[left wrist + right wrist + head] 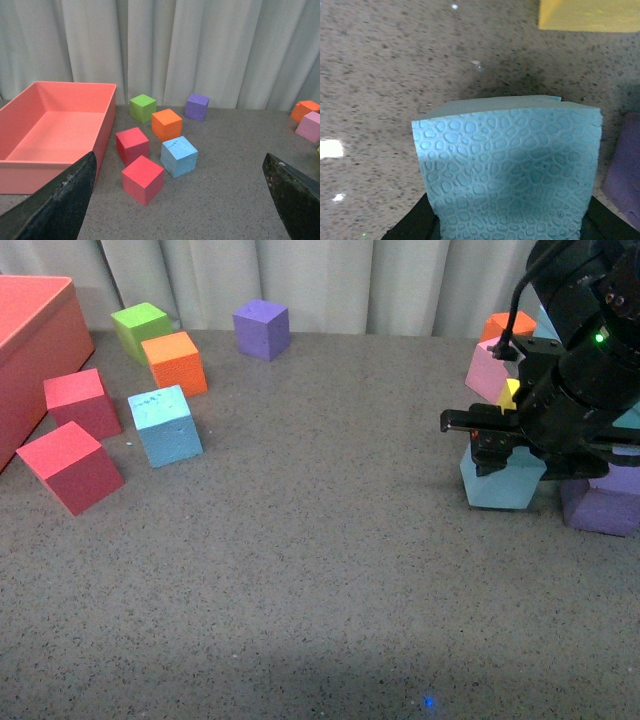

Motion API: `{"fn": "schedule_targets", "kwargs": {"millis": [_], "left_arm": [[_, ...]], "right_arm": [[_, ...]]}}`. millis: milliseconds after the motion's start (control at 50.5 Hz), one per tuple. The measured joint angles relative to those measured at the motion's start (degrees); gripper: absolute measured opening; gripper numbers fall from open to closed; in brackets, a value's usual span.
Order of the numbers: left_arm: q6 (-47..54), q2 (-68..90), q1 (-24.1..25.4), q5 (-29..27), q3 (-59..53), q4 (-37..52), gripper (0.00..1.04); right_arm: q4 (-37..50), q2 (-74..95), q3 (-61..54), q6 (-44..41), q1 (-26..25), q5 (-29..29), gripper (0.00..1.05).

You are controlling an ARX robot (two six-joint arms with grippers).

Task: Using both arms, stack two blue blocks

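Observation:
One blue block (166,425) with small dents on its top sits on the grey table at the left; it also shows in the left wrist view (179,156). My right gripper (505,455) at the right is shut on the second blue block (502,483), which fills the right wrist view (510,165) and sits at table level. My left gripper (180,200) is open and empty, well short of the dented blue block; its black fingers (60,200) frame the view. The left arm is out of the front view.
A large red box (35,350) stands at far left. Two red cubes (70,465), an orange cube (175,362), a green cube (140,328) and a purple cube (262,328) surround the left blue block. Pink, orange, yellow and purple cubes (600,508) crowd the right gripper.

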Motion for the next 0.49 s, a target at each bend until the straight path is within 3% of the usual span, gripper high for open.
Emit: {"fn": "schedule_targets", "kwargs": {"millis": [495], "left_arm": [[0.0,0.0,0.0,0.0,0.0,0.0,0.98]], "right_arm": [[-8.3,8.2,17.8,2.7,10.2,-2.9,0.43]]}}
